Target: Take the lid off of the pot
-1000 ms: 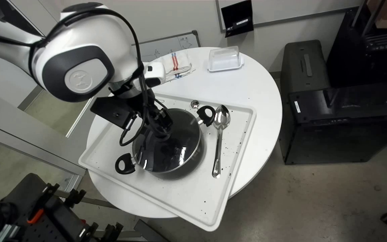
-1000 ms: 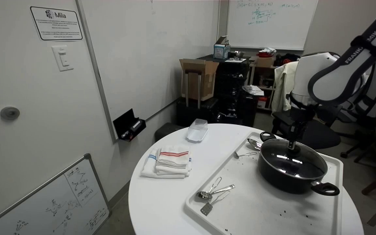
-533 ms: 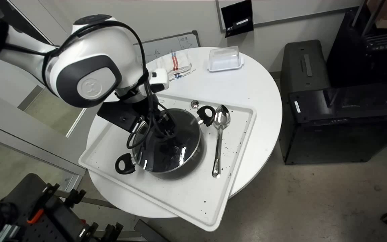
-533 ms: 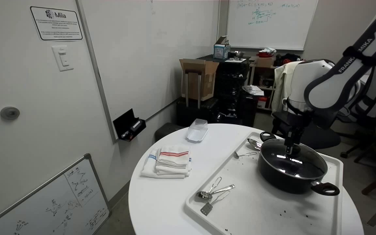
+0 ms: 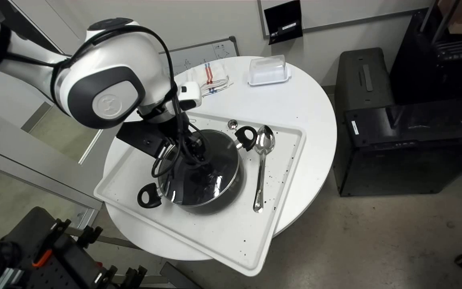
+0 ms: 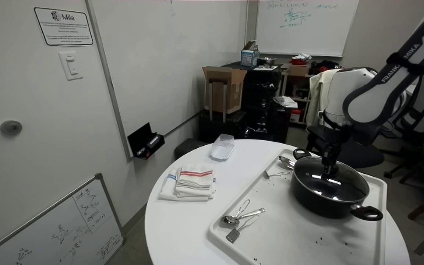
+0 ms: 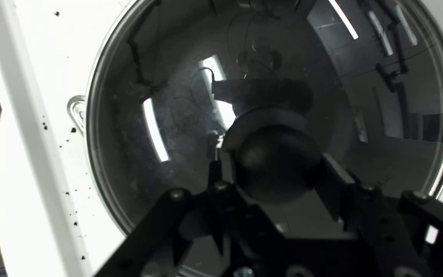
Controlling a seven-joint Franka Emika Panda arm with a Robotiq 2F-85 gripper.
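Round white table (image 6: 182, 224) bearing a tray (image 6: 289, 230), on which stands 1 black pot (image 6: 317, 202). The glass lid (image 6: 341, 186) sits on the pot; the gripper (image 7: 278, 167) clasps the lid's knob (image 7: 277, 156) between 2 fingers (image 7: 333, 188).

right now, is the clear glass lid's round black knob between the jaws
Yes, the wrist view shows the knob flanked by both jaws.

- Wrist view: round metal-rimmed glass lid (image 7: 271, 92) cropped at twelve o'clock.
- Black two-fingered gripper (image 7: 278, 165) blurred at six o'clock.
- Tiny black specks (image 7: 73, 130), nine o'clock, unidentifiable.
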